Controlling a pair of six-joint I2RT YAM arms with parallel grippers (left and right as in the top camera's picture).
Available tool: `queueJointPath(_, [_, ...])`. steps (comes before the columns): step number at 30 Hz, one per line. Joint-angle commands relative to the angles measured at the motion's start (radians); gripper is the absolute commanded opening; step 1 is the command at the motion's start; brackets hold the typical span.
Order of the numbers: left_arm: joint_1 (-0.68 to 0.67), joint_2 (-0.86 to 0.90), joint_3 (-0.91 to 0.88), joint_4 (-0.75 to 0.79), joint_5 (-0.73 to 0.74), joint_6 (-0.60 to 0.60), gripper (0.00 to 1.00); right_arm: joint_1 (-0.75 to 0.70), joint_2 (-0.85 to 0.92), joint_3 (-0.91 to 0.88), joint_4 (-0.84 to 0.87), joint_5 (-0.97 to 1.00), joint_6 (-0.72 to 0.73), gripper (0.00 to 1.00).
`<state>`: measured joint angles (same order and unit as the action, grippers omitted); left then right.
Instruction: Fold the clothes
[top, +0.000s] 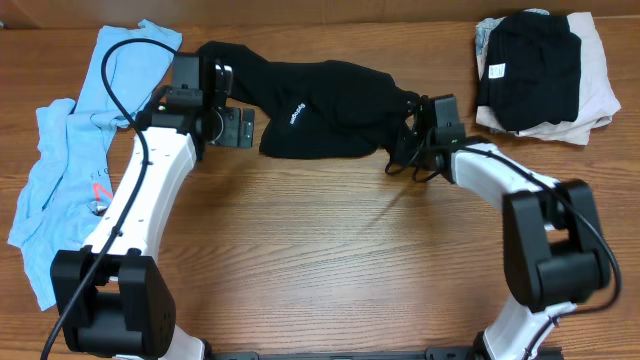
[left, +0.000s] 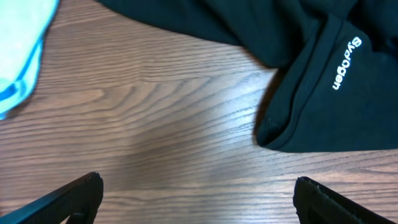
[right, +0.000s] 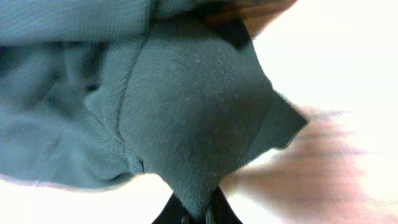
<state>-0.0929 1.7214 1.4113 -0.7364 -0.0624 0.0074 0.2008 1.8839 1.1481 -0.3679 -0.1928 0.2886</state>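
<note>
- Along the far edge, mid-surface, the black garment (top: 320, 110) lies bunched.
- Right hand (right: 200, 210) pinches its right end.
- Left hand (left: 199, 185) hangs wide and empty, just short of the left hem.
- Likely step: spreading it flat. Next, the left hand must close on that hem.

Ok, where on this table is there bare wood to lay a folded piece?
The widest bare wood lies between the left arm and right arm, below the black garment. A narrower strip sits between that garment and the folded stack. The left edge is crowded with light blue clothes.
</note>
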Motion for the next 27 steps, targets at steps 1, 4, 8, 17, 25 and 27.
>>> queueJointPath(1, [0.017, 0.004, 0.116, -0.040, -0.023, 0.008, 1.00, 0.008, -0.177, 0.175, -0.140, 0.002, -0.055, 0.04])
queueJointPath(4, [0.017, 0.004, 0.205, -0.093, -0.023, 0.010, 1.00, 0.022, -0.250, 0.338, -0.357, -0.007, -0.091, 0.04])
queueJointPath(8, [0.017, 0.004, 0.309, -0.131, -0.010, 0.011, 1.00, 0.056, -0.289, 0.570, -0.597, -0.010, -0.152, 0.04])
queueJointPath(17, [0.023, 0.004, 0.384, -0.156, 0.011, 0.012, 1.00, 0.216, -0.291, 1.005, -0.871, 0.001, -0.208, 0.04])
queueJointPath(25, [0.023, 0.009, 0.383, -0.250, 0.011, 0.014, 1.00, 0.270, -0.274, 1.084, -0.893, 0.129, -0.167, 0.04])
queueJointPath(27, [0.023, 0.011, 0.382, -0.252, 0.011, 0.015, 1.00, 0.262, -0.253, 1.084, -0.900, 0.129, -0.158, 0.04])
